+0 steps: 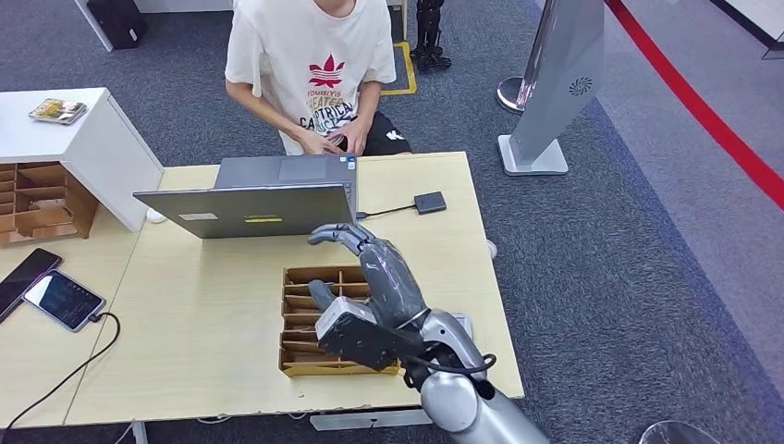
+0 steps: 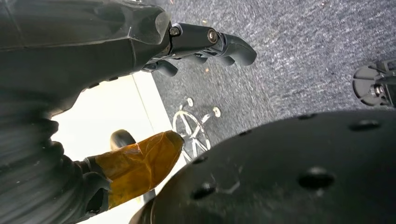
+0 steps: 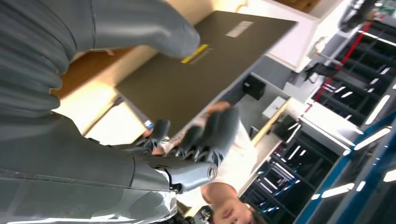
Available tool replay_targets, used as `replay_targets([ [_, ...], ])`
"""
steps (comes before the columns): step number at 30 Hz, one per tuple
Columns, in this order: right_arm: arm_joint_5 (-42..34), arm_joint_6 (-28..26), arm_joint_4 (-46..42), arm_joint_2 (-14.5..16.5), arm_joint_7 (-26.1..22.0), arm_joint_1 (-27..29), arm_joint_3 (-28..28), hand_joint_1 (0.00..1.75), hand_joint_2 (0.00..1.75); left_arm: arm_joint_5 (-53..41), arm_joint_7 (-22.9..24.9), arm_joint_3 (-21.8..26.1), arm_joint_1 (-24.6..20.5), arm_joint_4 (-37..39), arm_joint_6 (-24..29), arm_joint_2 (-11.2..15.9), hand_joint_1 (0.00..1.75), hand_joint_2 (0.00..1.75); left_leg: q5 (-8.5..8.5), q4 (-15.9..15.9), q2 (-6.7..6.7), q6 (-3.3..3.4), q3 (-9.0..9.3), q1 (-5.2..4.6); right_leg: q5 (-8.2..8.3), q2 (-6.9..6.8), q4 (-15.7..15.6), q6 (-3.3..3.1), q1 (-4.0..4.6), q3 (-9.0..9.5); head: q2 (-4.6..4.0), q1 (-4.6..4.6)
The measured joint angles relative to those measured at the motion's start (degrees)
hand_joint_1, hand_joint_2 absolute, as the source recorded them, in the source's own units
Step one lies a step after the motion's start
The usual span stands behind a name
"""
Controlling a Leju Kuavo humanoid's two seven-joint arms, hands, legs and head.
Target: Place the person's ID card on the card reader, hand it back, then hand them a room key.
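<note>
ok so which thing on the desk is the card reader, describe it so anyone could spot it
Start at the light wooden table and the open laptop in front of the seated person. Right of the laptop lies the card reader, a small flat dark square. Unlike anything else nearby, a thin cable joins it to the laptop.

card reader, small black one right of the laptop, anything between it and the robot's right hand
Nothing visible blocks it. The right hand is raised over the brown cardboard divider tray; the small black square card reader lies beyond on bare light wooden table, beside the grey open laptop.
</note>
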Motion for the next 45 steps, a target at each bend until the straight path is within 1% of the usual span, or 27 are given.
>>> replay_targets([
  [7, 6.0, -1.1, -1.3, -2.7, 0.6, 4.2, 0.8, 1.75, 1.75, 1.4, 0.0, 0.3, 0.2, 0.3, 0.0, -0.4, 0.00, 1.75, 0.00, 0.0, 0.00, 0.00, -0.01, 0.00, 0.00, 0.00, 0.0, 0.00, 0.00, 0.00, 0.00, 0.00],
  [8, 6.8, -1.4, -1.3, -3.0, 0.7, 4.6, 1.0, 1.71, 1.75, 1.5, 0.0, 0.3, 0.2, 0.3, 0.0, -0.5, 0.00, 1.75, 0.00, 0.0, 0.01, 0.00, -0.01, 0.00, 0.00, 0.01, 0.0, 0.00, 0.00, 0.00, 0.00, 0.00],
  [9, 7.3, -1.5, -1.3, -3.3, 0.9, 4.9, 1.2, 1.60, 1.75, 1.5, 0.0, 0.3, 0.3, 0.3, 0.0, -0.5, 0.00, 1.75, 0.00, 0.0, 0.01, 0.00, -0.01, 0.00, 0.00, 0.01, 0.0, 0.00, 0.00, 0.00, 0.00, 0.00],
  [13, 8.8, -1.7, -1.3, -3.9, 1.4, 5.6, 1.6, 1.01, 1.75, 1.7, 0.0, 0.3, 0.4, 0.6, 0.0, -0.7, 0.00, 1.75, 0.00, 0.0, 0.01, 0.00, 0.00, 0.00, 0.00, 0.01, 0.0, 0.00, 0.00, 0.00, 0.00, 0.00],
  [15, 10.6, -2.1, -1.1, -4.1, 2.1, 5.7, 1.9, 0.82, 1.75, 1.9, 0.0, 0.3, 0.4, 0.6, 0.0, -0.8, 0.00, 1.75, 0.00, 0.0, 0.01, 0.00, 0.00, 0.00, 0.00, 0.01, 0.0, 0.00, 0.00, 0.00, 0.00, 0.00],
  [16, 11.7, -2.3, -1.0, -4.2, 2.6, 5.8, 2.1, 0.77, 1.75, 2.0, 0.0, 0.3, 0.4, 0.7, 0.0, -0.8, 0.00, 1.75, 0.00, 0.0, 0.01, 0.00, 0.00, 0.00, 0.00, 0.01, 0.0, 0.00, 0.00, 0.00, 0.00, 0.00],
  [19, 13.8, -2.6, -0.2, -4.6, 3.4, 5.9, 2.6, 0.77, 1.75, 2.4, 0.0, 0.3, 0.4, 0.8, 0.0, -0.9, 0.00, 1.75, 0.00, 0.0, 0.01, 0.00, -0.01, 0.00, 0.00, 0.01, 0.0, 0.00, 0.00, 0.00, 0.00, 0.00],
  [25, 14.4, -2.7, 0.9, -5.0, 3.8, 6.0, 3.1, 0.77, 1.75, 2.6, 0.0, 0.3, 0.4, 1.0, 0.0, -1.1, 0.00, 1.75, 0.00, 0.0, 0.01, 0.00, -0.01, 0.00, 0.00, 0.01, 0.0, 0.00, 0.00, 0.00, 0.00, 0.00],
  [26, 14.4, -2.7, 1.0, -5.1, 3.8, 6.0, 3.1, 0.74, 1.75, 2.6, 0.0, 0.3, 0.4, 1.0, 0.0, -1.1, 0.00, 1.75, 0.00, 0.0, 0.01, 0.00, -0.01, 0.00, 0.00, 0.01, 0.0, 0.00, 0.00, 0.00, 0.00, 0.00],
  [29, 14.6, -2.7, 1.2, -5.3, 3.8, 6.0, 3.2, 0.54, 1.75, 2.6, 0.0, 0.3, 0.4, 1.1, 0.0, -1.2, 0.00, 1.75, 0.00, 0.0, 0.00, 0.00, -0.01, 0.00, 0.00, 0.01, 0.0, 0.00, 0.00, 0.00, 0.00, 0.00],
  [30, 14.8, -2.8, 1.3, -5.3, 3.9, 6.0, 3.3, 0.51, 1.75, 2.6, 0.0, 0.3, 0.4, 1.1, 0.0, -1.2, 0.00, 1.75, 0.00, 0.0, 0.01, 0.00, -0.01, 0.00, 0.00, 0.01, 0.0, 0.00, 0.00, 0.00, 0.00, 0.00],
  [31, 15.2, -2.8, 1.3, -5.3, 4.1, 6.0, 3.3, 0.54, 1.75, 2.6, 0.0, 0.3, 0.4, 1.1, 0.0, -1.2, 0.00, 1.75, 0.00, 0.0, 0.00, 0.00, -0.01, 0.00, 0.00, 0.01, 0.0, 0.00, 0.00, 0.00, 0.00, 0.00],
  [34, 16.6, -3.3, 1.8, -5.4, 4.7, 6.0, 3.4, 0.71, 1.75, 3.0, 0.0, 0.3, 0.4, 1.1, 0.0, -1.2, 0.00, 1.75, 0.00, 0.0, 0.00, 0.00, -0.01, 0.00, 0.00, 0.01, 0.0, 0.00, 0.00, 0.00, 0.00, 0.00],
  [36, 17.4, -3.6, 2.2, -5.4, 5.1, 6.0, 3.5, 0.76, 1.75, 3.2, 0.0, 0.3, 0.4, 1.1, 0.0, -1.2, 0.00, 1.75, 0.00, 0.0, 0.00, 0.00, -0.01, 0.00, 0.00, 0.01, 0.0, 0.00, 0.00, 0.00, 0.00, 0.00],
  [39, 18.4, -4.0, 3.0, -5.4, 5.6, 5.9, 3.6, 0.76, 1.75, 3.5, 0.0, 0.3, 0.4, 1.1, 0.1, -1.2, 0.00, 1.75, 0.00, 0.0, 0.00, 0.00, -0.01, 0.00, 0.00, 0.01, 0.0, 0.00, 0.00, 0.01, 0.00, 0.00],
  [43, 19.5, -4.5, 4.0, -5.4, 6.5, 5.7, 3.6, 0.88, 1.75, 3.7, 0.0, 0.3, 0.5, 1.1, 0.1, -1.2, 0.00, 1.75, 0.00, 0.0, 0.00, 0.00, -0.01, 0.00, 0.00, 0.01, 0.0, 0.00, 0.00, 0.01, 0.00, 0.00],
  [45, 20.2, -4.6, 4.6, -5.4, 6.9, 5.5, 3.6, 0.82, 1.75, 3.8, 0.0, 0.3, 0.5, 1.1, 0.1, -1.1, 0.00, 1.75, 0.00, 0.0, 0.00, 0.00, -0.01, 0.00, 0.00, 0.01, 0.0, 0.00, 0.00, 0.01, 0.00, 0.00],
])
